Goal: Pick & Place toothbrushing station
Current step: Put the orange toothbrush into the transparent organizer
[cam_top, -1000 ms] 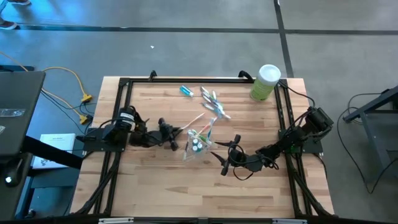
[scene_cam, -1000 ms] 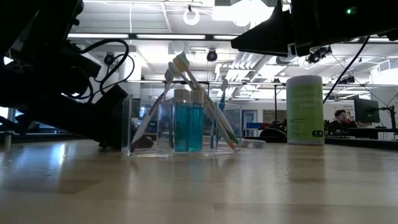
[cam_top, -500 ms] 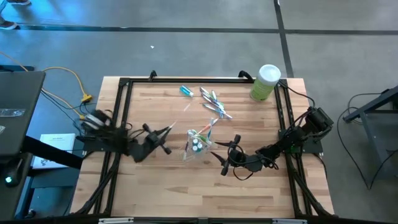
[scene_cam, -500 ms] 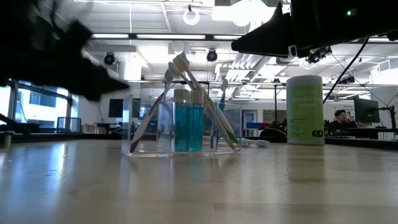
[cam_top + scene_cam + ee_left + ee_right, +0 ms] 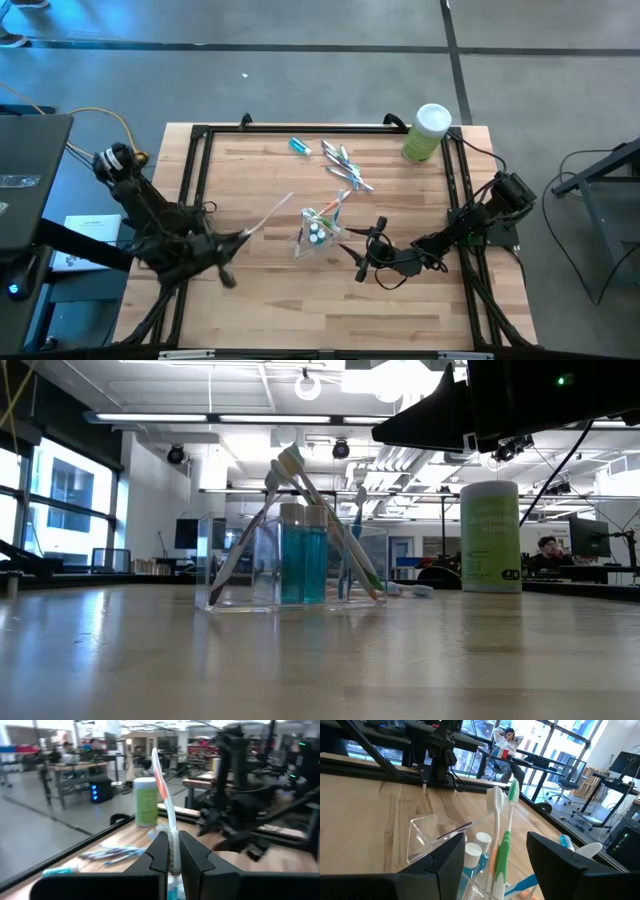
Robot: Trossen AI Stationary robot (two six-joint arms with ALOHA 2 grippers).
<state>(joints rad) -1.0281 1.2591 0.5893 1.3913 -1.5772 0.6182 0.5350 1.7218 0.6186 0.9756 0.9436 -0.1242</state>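
1. The left gripper (image 5: 240, 236), at the lower left of the high view, has its fingers pinched on a slim white toothbrush (image 5: 268, 215) with a red stripe, which slants up toward the table's centre.
2. The small clear plastic cup (image 5: 317, 233) stands mid-table, holding toothbrushes and small white-capped bottles of teal liquid.
3. The right gripper (image 5: 352, 248) sits just right of the cup, fingers spread.
4. More slim multicoloured toothbrushes (image 5: 345, 170) and a teal tube (image 5: 300, 147) lie above centre; a light-green canister (image 5: 427, 133) with a white lid stands upper right.
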